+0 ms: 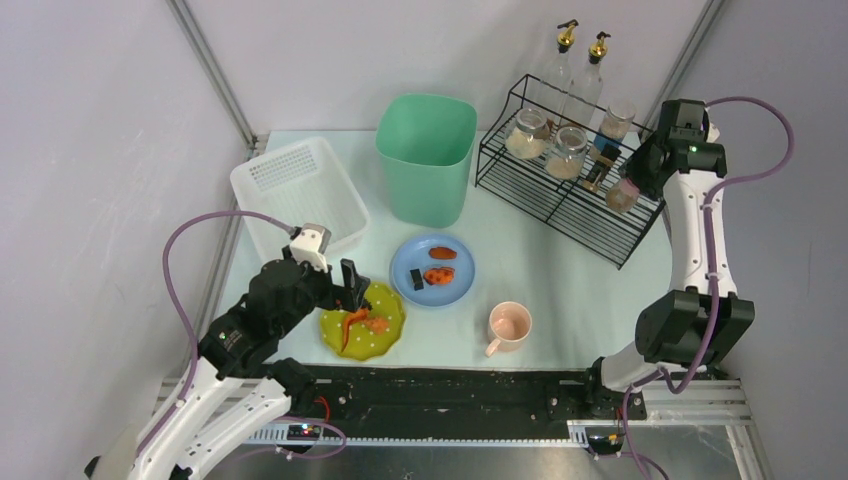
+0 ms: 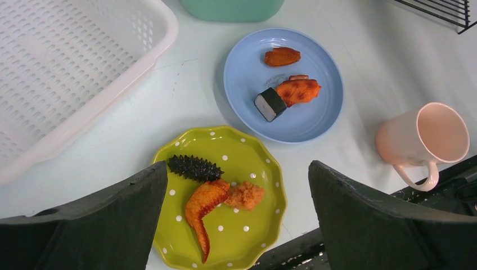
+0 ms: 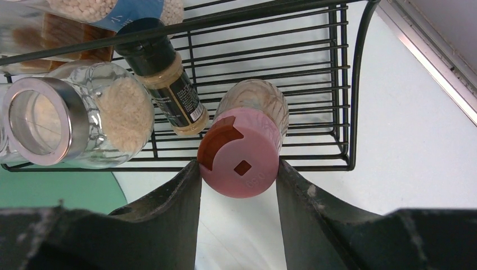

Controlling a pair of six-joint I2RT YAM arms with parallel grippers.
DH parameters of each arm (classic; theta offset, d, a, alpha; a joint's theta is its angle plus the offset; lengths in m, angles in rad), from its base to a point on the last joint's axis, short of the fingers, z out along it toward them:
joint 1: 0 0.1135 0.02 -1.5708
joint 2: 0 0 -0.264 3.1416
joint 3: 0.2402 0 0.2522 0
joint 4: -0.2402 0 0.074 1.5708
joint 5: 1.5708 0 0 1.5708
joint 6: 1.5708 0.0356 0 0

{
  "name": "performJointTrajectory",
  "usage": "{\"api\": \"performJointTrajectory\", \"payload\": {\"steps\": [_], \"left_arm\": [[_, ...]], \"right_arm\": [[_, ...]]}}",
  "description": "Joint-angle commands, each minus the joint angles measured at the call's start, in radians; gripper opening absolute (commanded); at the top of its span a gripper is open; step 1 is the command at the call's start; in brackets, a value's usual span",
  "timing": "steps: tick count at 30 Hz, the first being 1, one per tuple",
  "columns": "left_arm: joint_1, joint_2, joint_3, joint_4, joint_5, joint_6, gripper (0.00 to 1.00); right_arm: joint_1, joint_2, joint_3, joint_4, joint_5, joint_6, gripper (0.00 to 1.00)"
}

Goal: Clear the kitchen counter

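Surface (image 1: 560, 280), pale mint-white, ran from the black rail in front of the arm bases back to the walls, and carried every item noted below.

Left gripper (image 2: 237, 169) hung above the near-left part, its fingers spread wide and holding nothing. Directly beneath sat a green dotted plate (image 2: 259, 225) bearing three food pieces (one dark and spiky, one long and orange, one crumbly). A blue plate (image 2: 315, 112) with three more pieces stood just beyond it, and a pink mug (image 2: 422, 140) stood to the right near the rail. A white perforated basket (image 2: 84, 107) occupied the far left, with a green bin (image 1: 426, 160) behind the plates.

Right gripper (image 3: 237, 166) was at the right end of the black wire rack (image 1: 560, 205). Its fingers were closed against either side of the pink cap of a small jar (image 3: 242, 154), whose body lay over the rack's wire floor. Whether the jar rested on the wires could not be told. A black-capped spice bottle (image 3: 169, 84) lay tilted just beside it, and a metal-lidded glass jar (image 3: 73, 121) stood further left.
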Motion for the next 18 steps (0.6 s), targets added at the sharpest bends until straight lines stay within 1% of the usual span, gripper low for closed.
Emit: {"api": "performJointTrajectory", "payload": {"steps": [1,7,9,10,11,12,13,14,16,18], "left_arm": [[-0.011,-0.009,-0.003,0.013,0.018,-0.002,0.98],[-0.013,-0.012,-0.004,0.013,0.018,-0.004,0.98],[-0.016,-0.013,-0.004,0.013,0.017,-0.004,0.98],[-0.015,-0.013,-0.003,0.013,0.016,-0.004,0.98],[-0.017,-0.014,-0.003,0.013,0.017,-0.004,0.98],[-0.018,-0.013,-0.004,0.013,0.017,-0.004,0.98],[-0.017,-0.012,-0.004,0.013,0.018,-0.004,0.98],[-0.018,-0.012,-0.004,0.013,0.018,-0.004,0.98],[-0.018,-0.01,-0.003,0.013,0.018,-0.004,0.98],[-0.017,-0.009,-0.004,0.013,0.018,-0.003,0.98]], "right_arm": [[-0.008,0.026,0.004,0.008,0.002,-0.025,0.16],[-0.014,0.059,0.003,-0.001,-0.004,-0.028,0.25],[-0.014,0.067,0.002,-0.003,-0.017,-0.03,0.31],[-0.014,0.069,0.004,-0.004,-0.022,-0.03,0.38],[-0.014,0.074,0.005,-0.008,-0.032,-0.031,0.41],[-0.014,0.076,0.009,-0.009,-0.037,-0.03,0.47],[-0.014,0.076,0.01,-0.011,-0.043,-0.029,0.51],[-0.014,0.074,0.012,-0.012,-0.046,-0.026,0.57],[-0.014,0.065,0.014,-0.014,-0.055,-0.023,0.61],[-0.014,0.053,0.015,-0.012,-0.066,-0.025,0.62]]}}
